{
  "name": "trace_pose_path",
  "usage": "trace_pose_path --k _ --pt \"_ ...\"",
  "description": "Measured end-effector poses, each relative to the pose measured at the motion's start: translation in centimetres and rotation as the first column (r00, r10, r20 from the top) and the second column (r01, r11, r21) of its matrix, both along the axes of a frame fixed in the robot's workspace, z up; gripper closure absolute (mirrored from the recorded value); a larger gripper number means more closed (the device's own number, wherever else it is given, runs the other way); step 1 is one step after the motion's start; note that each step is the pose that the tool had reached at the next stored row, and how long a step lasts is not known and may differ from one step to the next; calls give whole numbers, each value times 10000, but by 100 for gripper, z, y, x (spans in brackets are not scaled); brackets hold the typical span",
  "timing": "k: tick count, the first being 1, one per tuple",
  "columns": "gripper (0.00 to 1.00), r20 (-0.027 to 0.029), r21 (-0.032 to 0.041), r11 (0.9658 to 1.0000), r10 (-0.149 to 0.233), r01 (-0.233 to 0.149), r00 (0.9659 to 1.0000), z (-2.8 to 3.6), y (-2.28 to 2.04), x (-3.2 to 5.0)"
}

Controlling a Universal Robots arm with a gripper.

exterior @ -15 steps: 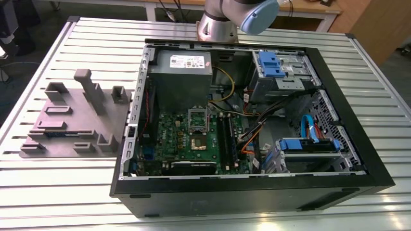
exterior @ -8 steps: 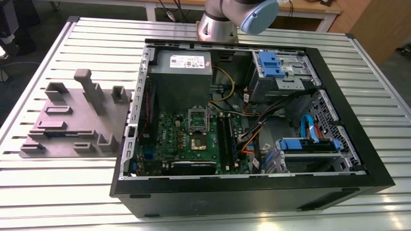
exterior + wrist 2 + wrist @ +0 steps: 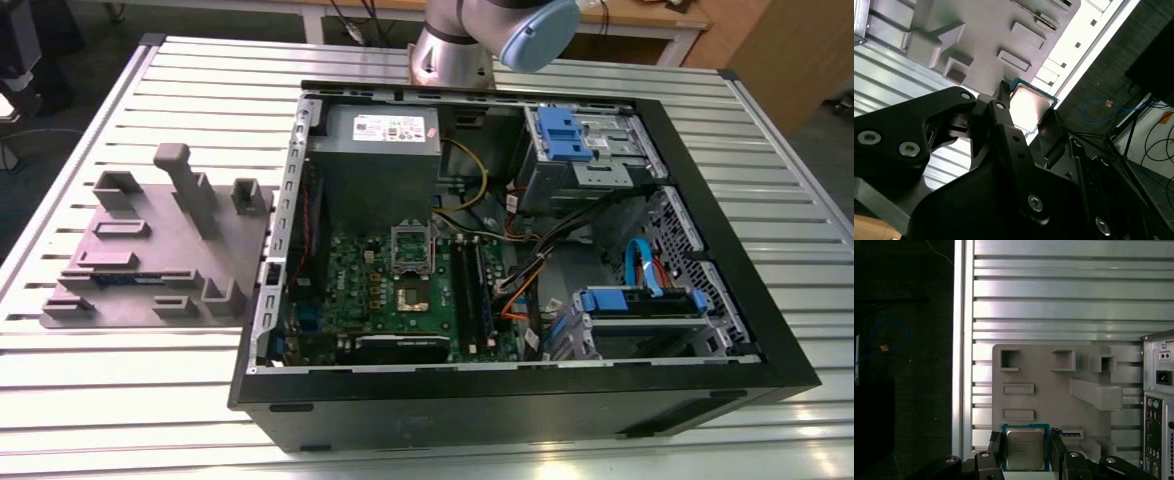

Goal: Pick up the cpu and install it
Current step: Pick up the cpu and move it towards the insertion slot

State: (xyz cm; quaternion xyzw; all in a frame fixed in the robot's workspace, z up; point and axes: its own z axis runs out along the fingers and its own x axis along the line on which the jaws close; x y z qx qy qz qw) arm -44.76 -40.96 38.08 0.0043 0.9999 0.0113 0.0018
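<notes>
A slatted metal table (image 3: 134,400) carries everything. On it lies an open black computer case (image 3: 534,410), taking up the middle and the exterior view's right. Inside the case are a grey power supply (image 3: 380,160) at the far end, a green motherboard (image 3: 360,290) with its socket (image 3: 414,290) near the middle, black memory sticks (image 3: 470,290) just beside the socket, blue-trimmed drive cages (image 3: 577,135) and loose cables. Behind the case rises the robot arm (image 3: 467,40).

To the exterior view's left, just beside the case, sits the grey plastic fixture (image 3: 147,260), a flat plate with raised blocks and shallow rectangular recesses, seen from above in the first wrist view (image 3: 1054,390).

The hand (image 3: 1026,439) (image 3: 1027,102) pinches the cpu (image 3: 1025,447) (image 3: 1029,105) between its two black fingers (image 3: 995,444), which press on two opposite edges. The cpu looks raised clear of the fixture, over the fixture's edge nearest the hand. It lies flat, silvery lid facing the wrist cameras, a green rim showing around the lid. It is square, with no long axis to tell; in the first wrist view its sides run square to the table's slats.
</notes>
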Motion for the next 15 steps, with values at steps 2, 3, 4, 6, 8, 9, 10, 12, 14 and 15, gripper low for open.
trace_pose_path --k 2,3,4,6,8,9,10,12,14,15 --pt "53 1 0 10000 0 0 10000 0 0 3" --pt "53 1 0 10000 -1 1 10000 0 0 3" --pt "53 1 1 10000 -1 1 10000 0 0 4" --pt "53 1 1 10000 -1 1 10000 0 0 5" --pt "53 1 1 10000 -1 1 10000 0 0 31" --pt "53 1 0 10000 -1 1 10000 0 0 31" --pt "53 0 1 10000 0 0 10000 0 0 32" --pt "53 0 0 10000 0 0 10000 0 0 37" --pt "53 1 1 10000 0 0 10000 0 0 45" --pt "53 0 0 10000 0 0 10000 0 0 49"
